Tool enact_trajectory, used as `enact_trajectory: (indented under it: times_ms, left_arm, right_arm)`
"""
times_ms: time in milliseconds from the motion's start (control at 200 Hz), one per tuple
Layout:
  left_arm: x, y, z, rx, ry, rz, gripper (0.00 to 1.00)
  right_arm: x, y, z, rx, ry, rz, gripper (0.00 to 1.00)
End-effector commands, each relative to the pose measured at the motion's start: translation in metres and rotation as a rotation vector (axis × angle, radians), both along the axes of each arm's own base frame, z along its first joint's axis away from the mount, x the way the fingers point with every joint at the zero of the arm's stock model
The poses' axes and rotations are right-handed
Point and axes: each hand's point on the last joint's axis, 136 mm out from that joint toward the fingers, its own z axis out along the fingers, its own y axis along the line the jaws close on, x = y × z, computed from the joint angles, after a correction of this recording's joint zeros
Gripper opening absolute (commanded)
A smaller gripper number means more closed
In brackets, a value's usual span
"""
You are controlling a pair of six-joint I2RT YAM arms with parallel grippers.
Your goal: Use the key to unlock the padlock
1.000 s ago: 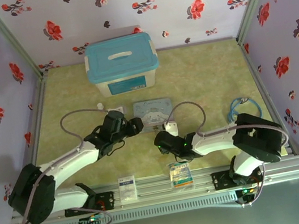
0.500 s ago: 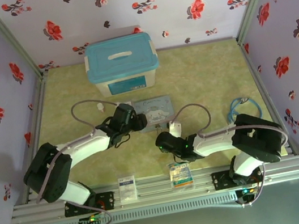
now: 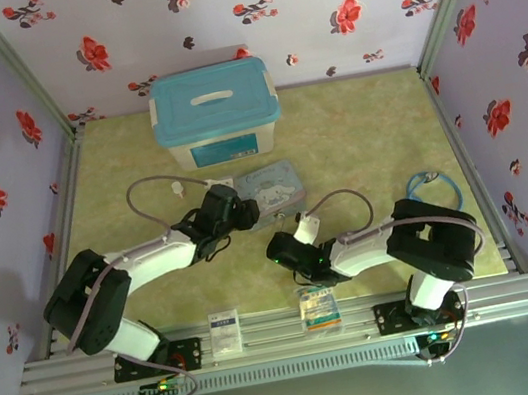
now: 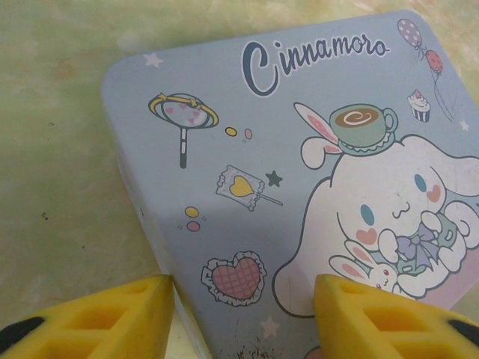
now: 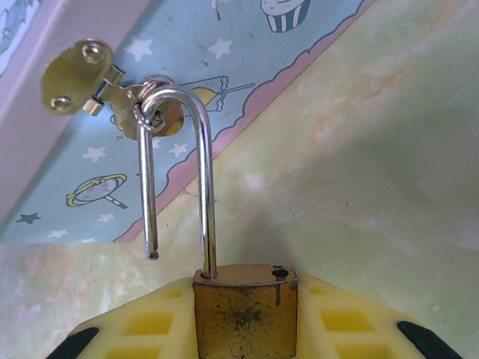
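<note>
1. Right wrist: padlock [image 5: 245, 314] upright, its brass body clamped between the right jaws. Shackle [image 5: 206, 187] is open, one leg hanging free.
2. Shackle is hooked through the ring of the brass hasp [image 5: 75, 75] on the blue cartoon tin [image 5: 314, 52]. Tin sits on the desk [image 5: 359, 172].
3. Left wrist: left jaws stand apart, straddling the tin's near corner. They don't grip it.

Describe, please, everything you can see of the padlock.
The padlock is small, with a scuffed brass block body and a thin silvery U-shaped shackle. Its body is clamped between the yellow fingers of the right gripper, shackle pointing away from them. The shackle is open: one leg sits in the body, the other hangs free, clear of its empty hole. Its bend is hooked through the brass hasp on the pale blue tin.
</note>
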Motion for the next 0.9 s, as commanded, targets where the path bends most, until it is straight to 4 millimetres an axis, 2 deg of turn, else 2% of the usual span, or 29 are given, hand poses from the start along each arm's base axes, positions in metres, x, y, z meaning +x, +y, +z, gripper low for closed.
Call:
enact_trajectory:
  times_ms: [0,145,215,275,310,370,485,600,805,895]
  left_arm:
    - [-0.005,0.017,-0.019,0.053,0.044,0.005,0.61]
    - [0.013,0.012,0.003,-0.024,0.013,0.049,0.75]
    - [0.024,0.006,0.001,-0.026,0.018,0.061,0.77]
    - [0.031,0.001,-0.009,-0.015,0.038,0.066,0.77]
    - [0.033,-0.003,-0.014,-0.01,0.051,0.058,0.74]
    - [0.033,-0.005,-0.025,0.008,0.07,0.051,0.63]
    - [0.026,0.005,-0.042,0.062,0.089,0.057,0.43]
    - [0.019,0.02,-0.056,0.151,0.092,0.049,0.37]
    - [0.008,0.032,-0.074,0.237,0.102,-0.004,0.35]
    - [0.005,0.033,-0.079,0.258,0.102,-0.025,0.35]
  right_arm:
    - [-0.017,0.008,-0.037,0.011,0.14,0.011,0.15]
    - [-0.021,0.011,-0.045,0.019,0.151,0.01,0.14]
    - [-0.023,0.012,-0.047,0.02,0.154,0.012,0.14]
    - [-0.024,0.01,-0.047,0.019,0.147,0.002,0.14]
    - [-0.023,0.008,-0.047,0.023,0.144,-0.009,0.14]
    - [-0.021,0.008,-0.046,0.061,0.142,-0.05,0.14]
    - [-0.012,0.022,-0.041,0.109,0.126,-0.077,0.12]
    - [-0.004,0.029,-0.038,0.135,0.103,-0.116,0.11]
    - [0.012,0.013,-0.033,0.201,0.054,-0.242,0.11]
    - [0.024,0.01,-0.02,0.263,-0.028,-0.288,0.1]
